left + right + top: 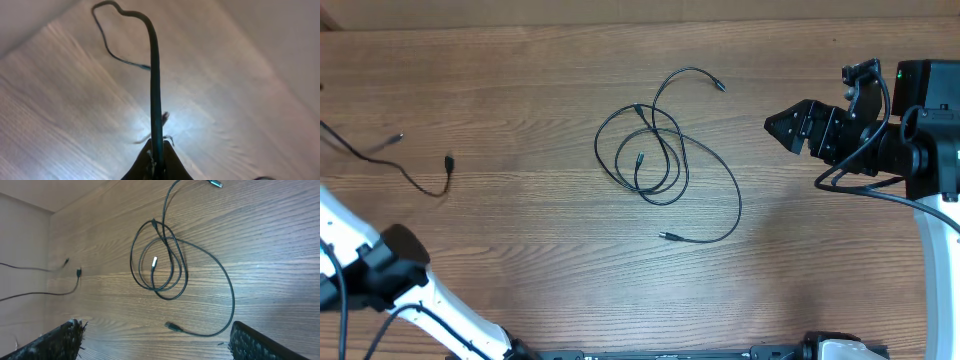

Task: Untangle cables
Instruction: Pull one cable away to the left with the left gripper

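One cable (155, 85) is clamped in the left gripper (156, 162); the right gripper (157, 339) is spread wide, empty. If pulled wrongly, the tangle (641, 158) is tightened.

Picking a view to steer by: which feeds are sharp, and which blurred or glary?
Overhead: evenly lit, tangled cables sharp. Right wrist: sharp too, white plug tip clear. Left wrist: soft and washed out, glare on the table, close-up cable blurred.
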Motion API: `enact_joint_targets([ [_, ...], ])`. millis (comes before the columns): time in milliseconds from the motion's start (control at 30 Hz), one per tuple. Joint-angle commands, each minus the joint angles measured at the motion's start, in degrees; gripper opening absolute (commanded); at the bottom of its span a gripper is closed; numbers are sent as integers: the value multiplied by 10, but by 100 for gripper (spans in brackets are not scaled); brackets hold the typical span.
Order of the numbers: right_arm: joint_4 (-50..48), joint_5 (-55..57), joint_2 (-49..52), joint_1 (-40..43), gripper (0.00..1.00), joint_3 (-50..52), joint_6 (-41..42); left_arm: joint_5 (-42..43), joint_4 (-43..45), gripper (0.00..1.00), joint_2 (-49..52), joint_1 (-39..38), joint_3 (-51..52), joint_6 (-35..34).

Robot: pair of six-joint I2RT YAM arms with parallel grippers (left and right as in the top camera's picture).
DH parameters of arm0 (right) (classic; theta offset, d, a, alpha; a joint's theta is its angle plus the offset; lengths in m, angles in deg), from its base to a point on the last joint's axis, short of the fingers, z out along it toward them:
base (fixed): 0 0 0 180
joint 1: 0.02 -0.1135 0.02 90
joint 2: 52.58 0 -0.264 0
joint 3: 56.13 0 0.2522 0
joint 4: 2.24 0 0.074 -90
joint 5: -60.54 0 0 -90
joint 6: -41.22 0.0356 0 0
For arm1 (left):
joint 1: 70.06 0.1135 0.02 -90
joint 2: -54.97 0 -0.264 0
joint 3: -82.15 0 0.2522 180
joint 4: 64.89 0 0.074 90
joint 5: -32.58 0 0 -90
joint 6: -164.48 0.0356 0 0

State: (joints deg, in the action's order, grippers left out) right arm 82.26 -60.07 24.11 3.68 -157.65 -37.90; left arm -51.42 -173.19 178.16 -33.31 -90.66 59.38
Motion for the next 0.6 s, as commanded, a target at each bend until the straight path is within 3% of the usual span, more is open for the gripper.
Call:
enact_joint_targets([
  [0, 2, 6, 0, -3, 92, -4, -3, -68, -9, 4, 58, -3, -3, -39],
  [133, 14, 13, 0, -3, 92, -4, -3, -124, -23, 5, 121, 13, -2, -87],
  [167, 15, 17, 0, -3, 92, -4, -3, -124, -23, 13, 131, 18, 0, -87],
  [233, 16, 23, 0, -3, 92, -4, -3, -121, -23, 45, 148, 29, 0, -87],
  [300, 16, 24, 0, -3, 92, -4, -3, -112, -23, 67, 159, 39, 0, -87],
  [333, 15, 24, 0, -3, 93, -4, -3, -103, -23, 83, 160, 45, 0, -87],
  [433, 14, 24, 0, -3, 93, -4, -3, -79, -21, 93, 159, 55, -1, -87],
  [567, 14, 26, 0, -3, 93, -4, -3, -59, -21, 95, 152, 58, -8, -81],
])
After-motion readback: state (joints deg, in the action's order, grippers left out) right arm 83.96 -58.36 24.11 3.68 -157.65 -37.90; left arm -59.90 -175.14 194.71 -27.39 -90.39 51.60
